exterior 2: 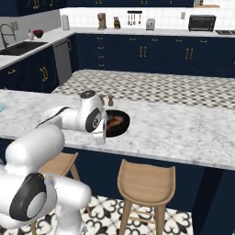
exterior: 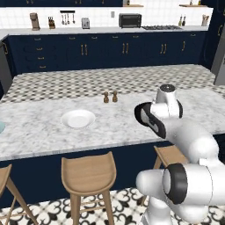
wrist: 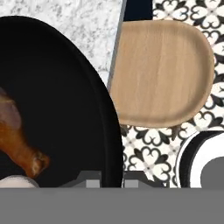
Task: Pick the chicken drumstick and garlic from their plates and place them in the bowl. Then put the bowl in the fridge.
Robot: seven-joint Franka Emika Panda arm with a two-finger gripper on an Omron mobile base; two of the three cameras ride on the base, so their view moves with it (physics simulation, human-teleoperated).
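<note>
The black bowl holds the reddish-brown chicken drumstick, and the pale garlic peeks in beside its bone end. My gripper is shut on the bowl's rim, one fingertip inside and the other outside. In the right base view the bowl is held above the island near its front edge, with the drumstick in it and my hand at its left side. The white plate lies bare to the left. A sliver of the light blue plate shows at the edge. The grey fridge stands far right.
Two small shakers stand mid-island behind the bowl. Wooden stools line the island's front, one right below the bowl's rim. Navy cabinets run along the back wall, with a sink at the left.
</note>
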